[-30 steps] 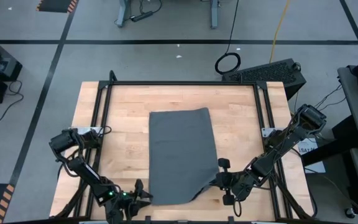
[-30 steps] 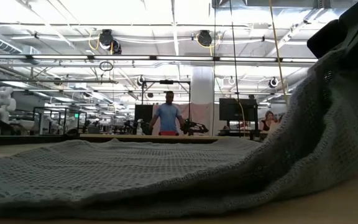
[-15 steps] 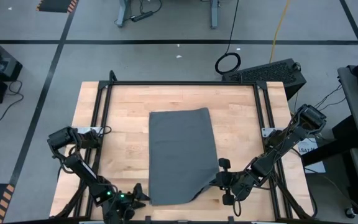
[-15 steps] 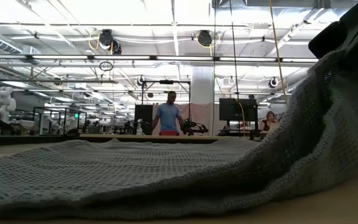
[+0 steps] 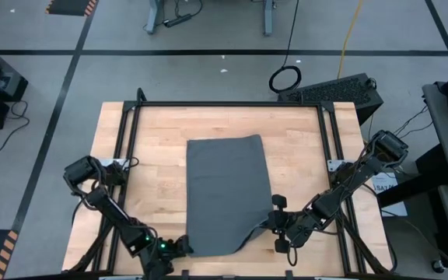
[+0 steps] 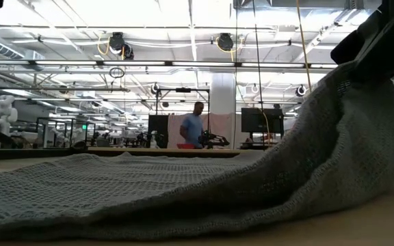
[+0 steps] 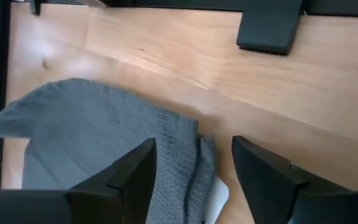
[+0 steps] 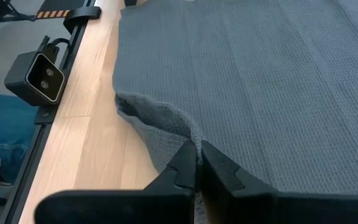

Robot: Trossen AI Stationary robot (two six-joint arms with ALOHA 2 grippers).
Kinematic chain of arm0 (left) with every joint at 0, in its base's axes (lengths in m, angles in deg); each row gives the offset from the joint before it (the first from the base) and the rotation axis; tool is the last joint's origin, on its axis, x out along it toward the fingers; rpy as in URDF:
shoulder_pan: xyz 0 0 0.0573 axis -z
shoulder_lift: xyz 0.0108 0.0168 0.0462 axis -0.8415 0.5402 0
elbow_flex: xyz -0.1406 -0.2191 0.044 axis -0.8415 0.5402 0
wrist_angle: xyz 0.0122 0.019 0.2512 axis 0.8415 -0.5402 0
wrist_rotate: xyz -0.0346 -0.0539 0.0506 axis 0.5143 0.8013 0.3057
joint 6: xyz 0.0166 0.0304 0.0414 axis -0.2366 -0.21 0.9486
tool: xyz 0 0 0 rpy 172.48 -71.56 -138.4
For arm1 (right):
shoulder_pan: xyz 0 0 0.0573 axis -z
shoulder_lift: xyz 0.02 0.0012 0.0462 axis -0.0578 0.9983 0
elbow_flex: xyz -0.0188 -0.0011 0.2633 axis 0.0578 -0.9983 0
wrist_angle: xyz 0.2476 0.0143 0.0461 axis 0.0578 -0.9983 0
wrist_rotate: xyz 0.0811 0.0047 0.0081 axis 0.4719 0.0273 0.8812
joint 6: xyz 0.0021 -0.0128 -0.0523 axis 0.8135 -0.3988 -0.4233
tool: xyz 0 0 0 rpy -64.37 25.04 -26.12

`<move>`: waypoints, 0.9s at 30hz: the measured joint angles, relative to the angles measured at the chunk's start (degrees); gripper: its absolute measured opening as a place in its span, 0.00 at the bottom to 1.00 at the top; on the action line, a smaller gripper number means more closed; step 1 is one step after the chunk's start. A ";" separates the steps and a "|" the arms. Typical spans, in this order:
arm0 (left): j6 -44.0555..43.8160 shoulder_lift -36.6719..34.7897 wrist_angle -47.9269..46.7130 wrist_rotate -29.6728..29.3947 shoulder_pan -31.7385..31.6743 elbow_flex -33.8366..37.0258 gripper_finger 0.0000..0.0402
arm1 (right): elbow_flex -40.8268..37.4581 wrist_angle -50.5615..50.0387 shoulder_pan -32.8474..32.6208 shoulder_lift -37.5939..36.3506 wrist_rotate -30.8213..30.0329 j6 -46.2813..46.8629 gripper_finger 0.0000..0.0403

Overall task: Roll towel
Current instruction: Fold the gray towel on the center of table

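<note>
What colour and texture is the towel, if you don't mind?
Dark grey towel, fine waffle weave; clearest in the right wrist view.

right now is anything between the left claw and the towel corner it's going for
Nothing visible is. The left claw is open with the towel corner and its white tag lying between its fingers on bare table. The right claw already pinches the other near corner.

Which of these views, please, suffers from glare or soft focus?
Low view: bright ceiling lights glare, and the towel close to the lens looks soft. Left wrist view: the wooden table carries a pale sheen. High view: evenly lit, sharp.
</note>
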 joint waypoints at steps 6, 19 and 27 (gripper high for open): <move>3.23 0.06 -0.01 1.22 -1.32 0.05 0.41 | 0.00 0.00 0.00 0.00 0.04 -0.07 0.00; 4.57 0.13 2.21 4.65 -3.45 0.24 0.30 | 0.00 -0.04 0.00 0.00 0.11 -0.21 0.00; 1.00 1.27 3.48 6.16 -3.82 0.24 0.07 | 0.00 -0.04 0.00 0.00 0.09 -0.06 0.00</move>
